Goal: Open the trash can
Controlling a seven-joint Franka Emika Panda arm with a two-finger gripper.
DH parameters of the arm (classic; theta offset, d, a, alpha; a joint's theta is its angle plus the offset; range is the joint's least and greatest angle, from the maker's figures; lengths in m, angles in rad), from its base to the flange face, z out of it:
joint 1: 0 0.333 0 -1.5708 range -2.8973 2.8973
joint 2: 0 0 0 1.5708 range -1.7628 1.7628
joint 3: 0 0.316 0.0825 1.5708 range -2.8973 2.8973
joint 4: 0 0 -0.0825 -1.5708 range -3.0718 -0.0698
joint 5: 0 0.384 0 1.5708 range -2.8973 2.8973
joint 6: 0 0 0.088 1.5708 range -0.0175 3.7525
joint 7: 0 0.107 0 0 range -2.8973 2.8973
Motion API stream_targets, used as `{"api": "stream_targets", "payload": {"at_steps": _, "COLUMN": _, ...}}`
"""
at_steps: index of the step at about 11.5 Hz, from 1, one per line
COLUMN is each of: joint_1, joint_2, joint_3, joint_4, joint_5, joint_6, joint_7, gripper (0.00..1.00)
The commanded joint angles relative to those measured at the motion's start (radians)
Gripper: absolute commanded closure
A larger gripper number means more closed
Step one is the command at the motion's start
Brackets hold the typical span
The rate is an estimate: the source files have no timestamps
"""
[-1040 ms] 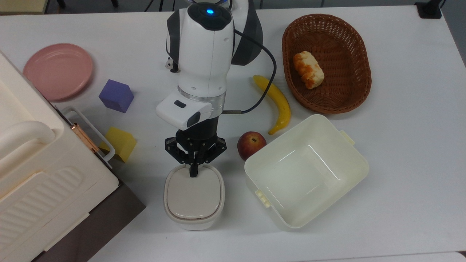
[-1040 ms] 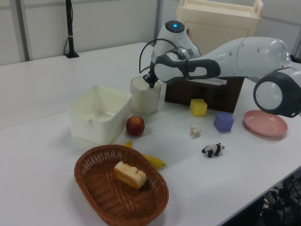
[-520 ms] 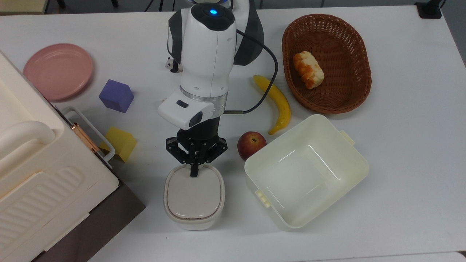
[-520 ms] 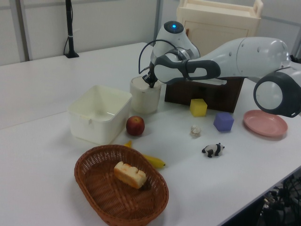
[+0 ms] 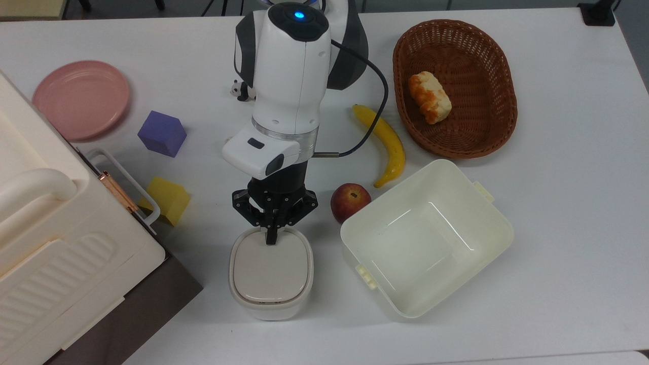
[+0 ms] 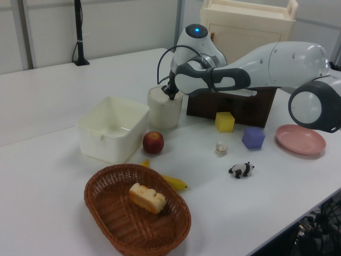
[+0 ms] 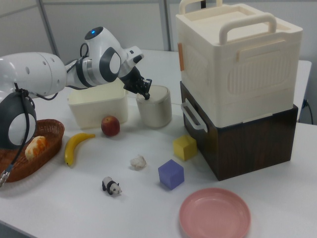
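The trash can (image 5: 270,274) stands on the white surface (image 5: 557,203), between the large cream box (image 5: 56,253) at the top view's left and the open pale tub (image 5: 426,238) at the top view's right. Its flat beige lid is closed. The gripper (image 5: 272,238) is clenched, fingers together, with the tips resting on the lid's edge nearest the arm.

The top view shows the full lid outline and the tips' position on it. The left view shows the trash can (image 6: 164,108) side wall and the gripper (image 6: 171,96) at the rim. The right view shows the gripper (image 7: 145,93) angled down onto the trash can (image 7: 154,106), and a crumpled white scrap (image 7: 138,161) beside the panda figure (image 7: 112,186), with the apple (image 7: 110,125) just beside the tub.
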Motion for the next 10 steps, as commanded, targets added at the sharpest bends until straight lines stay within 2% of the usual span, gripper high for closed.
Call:
{"api": "stream_targets", "payload": {"at_steps": 1, "joint_1": -0.011, "joint_2": 0.040, "joint_3": 0.035, "joint_4": -0.091, "joint_5": 0.013, "joint_6": 0.020, "joint_7": 0.031, "gripper": 1.00}}
{"api": "stream_targets", "payload": {"at_steps": 4, "joint_1": -0.071, "joint_2": -0.067, "joint_3": 0.065, "joint_4": -0.100, "joint_5": 0.120, "joint_6": 0.018, "joint_7": 0.024, "gripper": 1.00}}
{"api": "stream_targets", "payload": {"at_steps": 6, "joint_1": -0.092, "joint_2": -0.110, "joint_3": 0.079, "joint_4": -0.121, "joint_5": 0.135, "joint_6": 0.013, "joint_7": 0.022, "gripper": 1.00}}
{"api": "stream_targets", "payload": {"at_steps": 9, "joint_1": -0.094, "joint_2": -0.118, "joint_3": 0.081, "joint_4": -0.122, "joint_5": 0.139, "joint_6": 0.012, "joint_7": 0.028, "gripper": 1.00}}
{"api": "stream_targets", "payload": {"at_steps": 10, "joint_1": -0.106, "joint_2": -0.136, "joint_3": 0.085, "joint_4": -0.122, "joint_5": 0.162, "joint_6": 0.009, "joint_7": 0.028, "gripper": 1.00}}
